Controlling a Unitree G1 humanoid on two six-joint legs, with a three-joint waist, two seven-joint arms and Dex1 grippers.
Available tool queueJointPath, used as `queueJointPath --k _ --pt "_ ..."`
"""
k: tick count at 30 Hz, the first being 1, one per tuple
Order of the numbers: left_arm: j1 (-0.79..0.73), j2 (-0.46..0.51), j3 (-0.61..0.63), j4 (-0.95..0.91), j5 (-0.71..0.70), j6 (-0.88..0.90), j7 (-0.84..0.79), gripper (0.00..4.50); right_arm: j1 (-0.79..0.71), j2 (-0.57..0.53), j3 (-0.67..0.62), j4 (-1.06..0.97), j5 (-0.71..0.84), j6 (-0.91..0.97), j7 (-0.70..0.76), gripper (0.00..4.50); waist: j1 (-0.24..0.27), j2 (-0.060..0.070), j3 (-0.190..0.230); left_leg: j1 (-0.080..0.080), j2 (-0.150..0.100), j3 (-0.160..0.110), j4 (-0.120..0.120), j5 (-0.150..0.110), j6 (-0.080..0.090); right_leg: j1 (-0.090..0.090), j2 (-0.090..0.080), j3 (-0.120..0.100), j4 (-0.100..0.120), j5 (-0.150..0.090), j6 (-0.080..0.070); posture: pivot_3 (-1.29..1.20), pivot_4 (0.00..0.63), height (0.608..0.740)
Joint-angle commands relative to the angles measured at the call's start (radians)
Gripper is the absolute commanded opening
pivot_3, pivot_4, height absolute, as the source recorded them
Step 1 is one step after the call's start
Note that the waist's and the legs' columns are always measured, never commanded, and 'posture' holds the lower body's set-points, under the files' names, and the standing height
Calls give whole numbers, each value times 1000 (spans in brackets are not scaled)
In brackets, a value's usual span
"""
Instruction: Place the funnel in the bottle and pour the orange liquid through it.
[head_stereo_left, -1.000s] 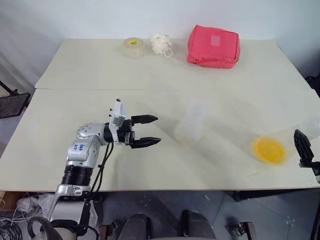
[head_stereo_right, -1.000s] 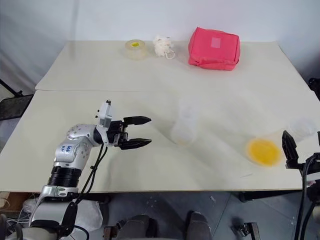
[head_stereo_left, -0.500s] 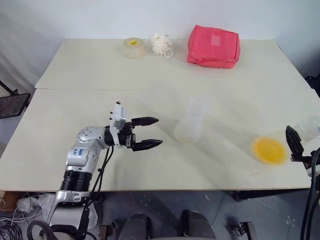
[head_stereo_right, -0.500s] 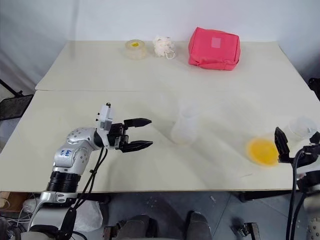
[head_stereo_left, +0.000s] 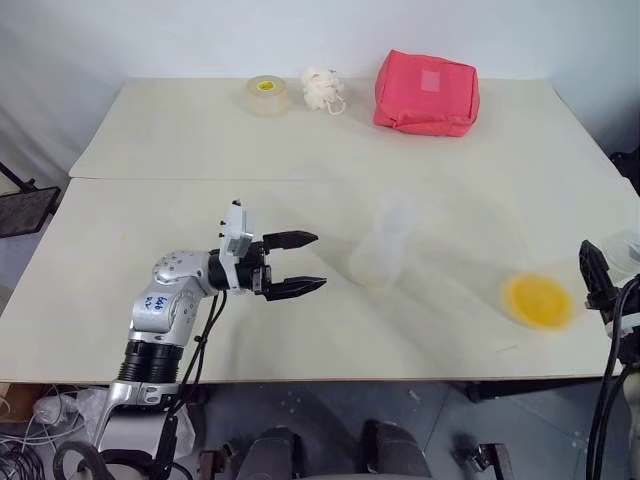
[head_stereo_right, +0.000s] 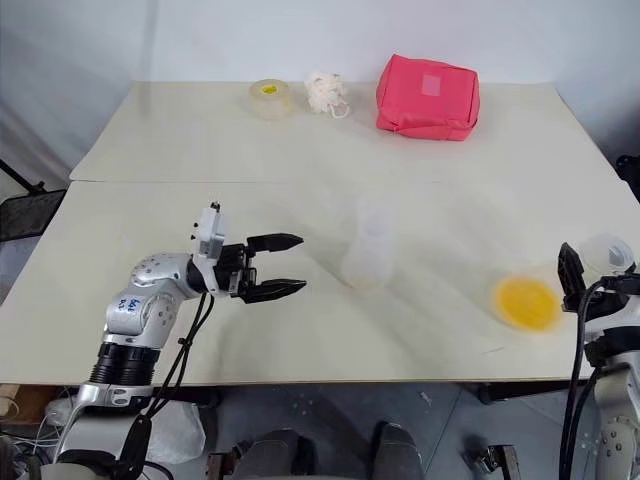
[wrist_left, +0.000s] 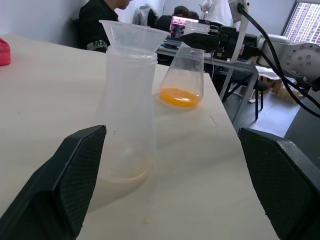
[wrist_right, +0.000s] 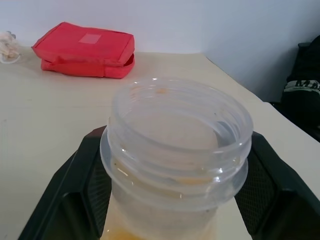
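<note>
The clear bottle (head_stereo_left: 380, 255) stands upright mid-table, and the see-through funnel (wrist_left: 132, 32) sits in its neck. My left gripper (head_stereo_left: 318, 260) hovers open a short way to the bottle's left, pointing at it with nothing between its fingers (wrist_left: 75, 185). A second clear flask (head_stereo_right: 600, 255) holds the orange liquid (head_stereo_left: 538, 300) in its base at the table's right edge. My right gripper (head_stereo_right: 572, 280) is open around that flask's neck; in the right wrist view its fingers (wrist_right: 92, 175) stand wide apart on both sides of the neck (wrist_right: 175, 145).
A red pouch (head_stereo_left: 427, 92), a tape roll (head_stereo_left: 266, 95) and a white puff (head_stereo_left: 323, 88) lie along the far side of the table (head_stereo_left: 200, 200). Seated people and a desk show beyond the table's right end in the left wrist view.
My right gripper has edged forward and is open around the neck of the flask with the orange liquid. The left gripper, bottle and funnel have stayed put.
</note>
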Motion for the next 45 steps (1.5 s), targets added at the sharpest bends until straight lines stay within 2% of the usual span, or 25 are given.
queueJointPath --k 1,5,10,14,17,25,31,35,45 --pt "-7 14 13 -16 -23 -10 -6 4500 -4 5 14 -85 18 10 -16 2811 -1 0 0 0 0 0 0 0 0 0 0 0 0 0 0 0 150 740" --pt "-27 18 22 18 -20 -35 -13 4500 -53 -12 56 -154 17 33 -43 2811 -1 0 0 0 0 0 0 0 0 0 0 0 0 0 0 0 150 740" --pt "-63 11 32 91 -21 -93 -46 4500 -210 -75 178 -228 -38 98 -84 2811 -1 1 0 0 0 1 0 0 0 -1 0 0 0 0 0 0 150 740" --pt "-98 11 31 157 -14 -136 -73 4500 -351 -123 325 -220 -169 116 -104 2811 -1 0 0 0 0 0 0 0 0 -1 0 -1 0 0 0 0 150 740" --pt "-130 15 23 213 0 -170 -101 4500 -447 -159 447 -165 -314 62 -85 2811 -2 0 0 -1 -1 1 0 0 0 -1 0 -1 0 0 0 0 150 740" --pt "-197 -3 18 301 8 -239 -156 4500 -571 -249 643 -43 -605 -129 14 2811 -4 0 0 -9 -1 2 2 0 0 -5 0 -7 0 0 0 0 150 740" --pt "-210 -23 15 327 1 -275 -202 4500 -582 -297 691 18 -761 -291 58 2811 -7 0 0 -10 -1 2 2 0 0 -5 -1 -8 -1 0 0 0 150 740" --pt "-223 -60 52 353 -29 -319 -207 4500 -590 -289 703 62 -843 -368 51 2811 -6 0 0 -10 0 2 2 0 0 -5 -1 -9 -1 0 0 0 150 740" --pt "-216 -92 48 376 -24 -328 -231 4500 -642 -303 740 153 -1042 -533 58 2811 -13 0 0 -10 0 2 2 0 0 -5 -1 -9 -1 0 0 0 150 740"
